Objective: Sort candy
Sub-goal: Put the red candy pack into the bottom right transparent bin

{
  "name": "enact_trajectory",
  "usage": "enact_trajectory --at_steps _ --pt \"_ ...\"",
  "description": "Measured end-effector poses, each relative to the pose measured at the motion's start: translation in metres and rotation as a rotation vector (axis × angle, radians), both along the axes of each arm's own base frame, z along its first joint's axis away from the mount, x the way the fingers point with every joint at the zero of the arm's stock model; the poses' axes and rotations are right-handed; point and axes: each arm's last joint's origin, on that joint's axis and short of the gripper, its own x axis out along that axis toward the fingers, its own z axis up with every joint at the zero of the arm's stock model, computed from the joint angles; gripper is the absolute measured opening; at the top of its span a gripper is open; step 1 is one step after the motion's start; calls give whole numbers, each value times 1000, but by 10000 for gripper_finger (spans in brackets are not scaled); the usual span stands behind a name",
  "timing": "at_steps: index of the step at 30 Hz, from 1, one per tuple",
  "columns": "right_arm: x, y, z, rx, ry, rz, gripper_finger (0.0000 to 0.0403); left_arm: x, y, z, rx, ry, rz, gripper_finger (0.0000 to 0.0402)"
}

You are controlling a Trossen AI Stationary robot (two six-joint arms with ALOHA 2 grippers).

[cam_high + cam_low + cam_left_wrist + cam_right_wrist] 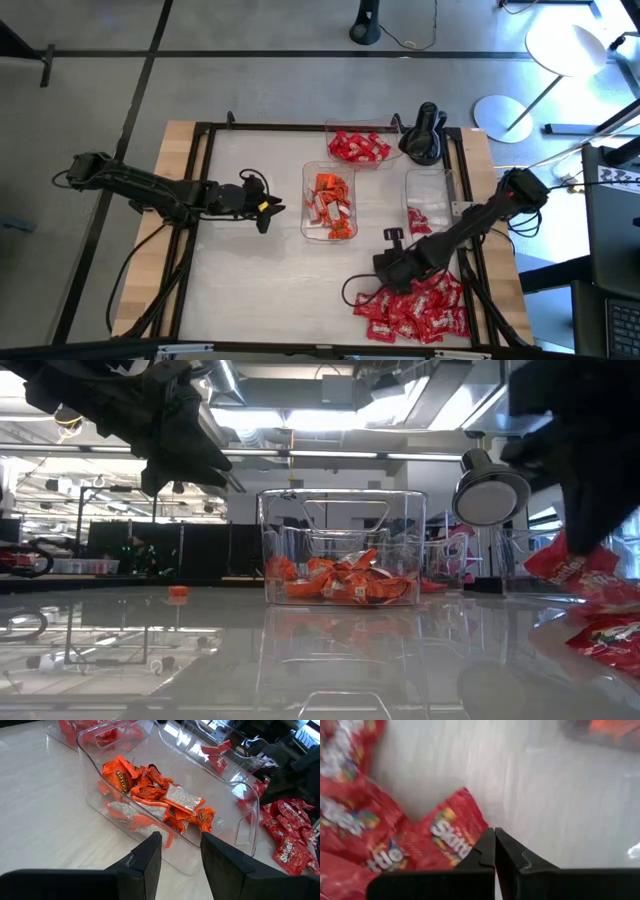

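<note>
We see the widest free room on the desk (250,290) at its left and front-left, a bare stretch with nothing on it. The left claw (268,210) hangs over this side, just beside the middle tray (308,200), whose clear wall blocks a level path toward the orange candy (330,205); entry there is from above only. On the right, three things crowd us: the far tray (378,130), the right tray (428,180) and the loose red candy pile (415,310) at the front edge. The right claw (385,268) sits in the narrow gap between that pile and the middle tray, its tips pressed together.
</note>
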Motion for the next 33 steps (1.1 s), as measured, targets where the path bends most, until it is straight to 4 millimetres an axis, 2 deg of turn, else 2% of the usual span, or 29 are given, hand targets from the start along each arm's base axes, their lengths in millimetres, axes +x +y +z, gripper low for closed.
enact_trajectory --at_steps 3,6,9,12,19,24,28,33 --pt "1 -4 10 59 -19 -29 2 0 0 0 -4 -1 2 127" --pt "0 -3 8 131 9 -117 8 0 0 0 -8 -2 4 127" --pt "-1 0 7 232 67 -185 31 0 0 0 -10 -3 5 127" --pt "-4 8 4 262 88 -196 78 0 0 0 -7 -2 3 127" --pt "-6 28 -3 197 -12 -151 214 0 0 0 -5 -1 3 127" --pt "-8 39 -23 119 -1 -168 280 0 0 0 -3 -1 2 127" --pt "-5 39 -38 83 16 -245 302 0 0 0 -1 0 0 127" --pt "-2 35 -42 87 12 -339 298 0 0 0 0 0 0 127"
